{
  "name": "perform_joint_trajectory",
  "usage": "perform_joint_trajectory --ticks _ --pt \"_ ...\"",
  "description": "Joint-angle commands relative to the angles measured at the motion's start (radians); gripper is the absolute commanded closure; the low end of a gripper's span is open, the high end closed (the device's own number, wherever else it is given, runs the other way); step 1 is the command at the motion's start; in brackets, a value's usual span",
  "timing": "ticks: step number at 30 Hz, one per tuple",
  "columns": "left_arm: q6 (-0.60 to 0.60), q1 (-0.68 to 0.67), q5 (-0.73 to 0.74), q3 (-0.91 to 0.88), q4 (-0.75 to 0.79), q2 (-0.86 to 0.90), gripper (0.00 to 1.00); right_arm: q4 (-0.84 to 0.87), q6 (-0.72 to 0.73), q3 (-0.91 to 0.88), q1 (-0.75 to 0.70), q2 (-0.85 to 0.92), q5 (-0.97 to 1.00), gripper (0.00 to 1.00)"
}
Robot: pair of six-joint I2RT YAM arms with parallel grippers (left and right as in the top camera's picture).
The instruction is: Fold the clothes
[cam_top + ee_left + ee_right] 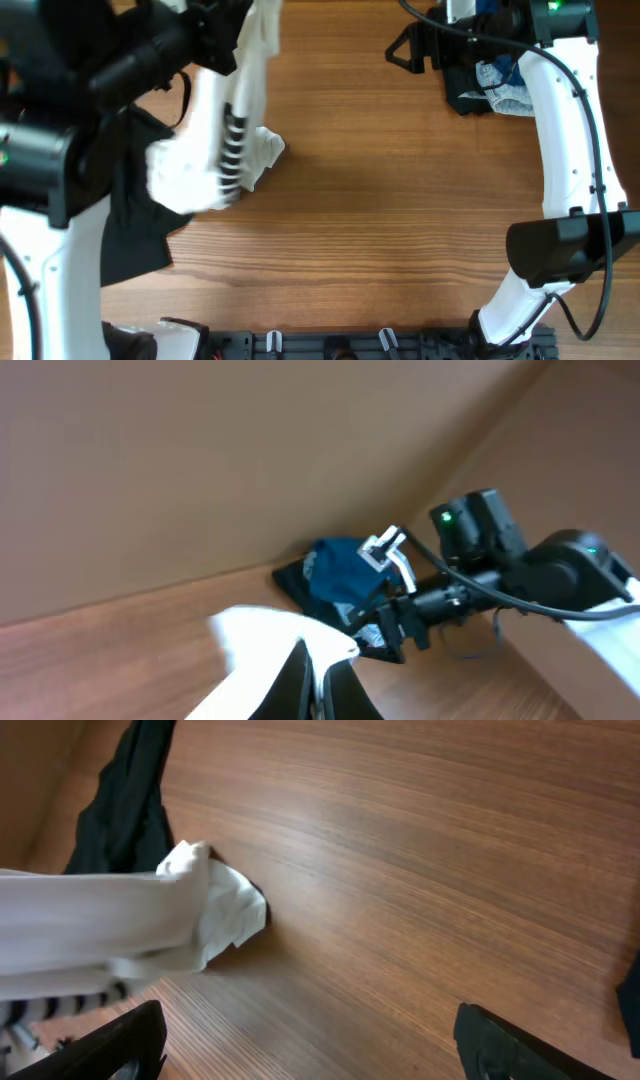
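A brown wood-grain tabletop (pixel 400 220) carries everything. At its left edge lies one plain black garment (pixel 130 225), crumpled and partly under the left arm (pixel 40 160). Just right of it, one white T-shirt (pixel 215 150) with a black striped print hangs from the left claw (pixel 320 685), which is clenched on a pinch of its white cloth. The shirt's lower part bunches low against the black garment's edge. Near the far right corner the right claw (pixel 405 47) stands released, holding nothing, beside one small heap (pixel 490 90) of dark and blue pieces whose number I cannot tell.

The step in hand looks like lifting the shirt to spread it. I judge it best to raise it until the hem clears the black garment, carry it over the bare middle, and let the free claw take a second edge so the cloth lies flat before any fold. Two arms, two claws.
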Motion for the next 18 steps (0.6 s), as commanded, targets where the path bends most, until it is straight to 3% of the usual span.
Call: perform_joint_trajectory --ticks 1,7,12,18 --pt "0.019 0.039 0.031 0.011 0.013 -0.035 0.96 -0.004 -0.093 -0.006 0.037 0.0 -0.066 0.04" --pt "-0.063 0.11 0.05 0.05 0.008 -0.122 0.96 0.11 -0.058 -0.104 0.117 0.005 -0.082 0.03" --pt "-0.145 0.107 0.326 0.056 0.037 -0.216 0.96 0.238 0.053 -0.151 0.153 0.006 -0.063 0.04" --pt "-0.147 0.1 0.219 0.056 0.094 -0.185 0.96 0.232 0.105 -0.151 0.115 0.005 -0.068 0.05"
